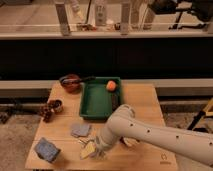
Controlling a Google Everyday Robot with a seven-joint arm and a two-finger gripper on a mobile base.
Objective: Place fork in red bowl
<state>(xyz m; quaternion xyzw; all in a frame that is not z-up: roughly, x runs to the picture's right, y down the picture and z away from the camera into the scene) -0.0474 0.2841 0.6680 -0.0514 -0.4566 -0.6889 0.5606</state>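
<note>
The red bowl (70,83) stands at the table's back left, with a dark long-handled utensil (86,78) resting across its rim. My white arm reaches in from the lower right. Its gripper (92,149) hangs low over the front of the table, pale fingers pointing down and open, with nothing seen between them. A thin silvery sliver just left of the fingertips looks like the fork (80,142), lying flat on the wood between the gripper and a grey-blue pad. The arm hides part of it.
A green tray (95,106) sits mid-table with an orange (111,85) in its far corner. A brown cup (57,105) and a dark cluster (45,111) stand at the left edge. A grey-blue pad (80,130) and a blue block (46,149) lie front left.
</note>
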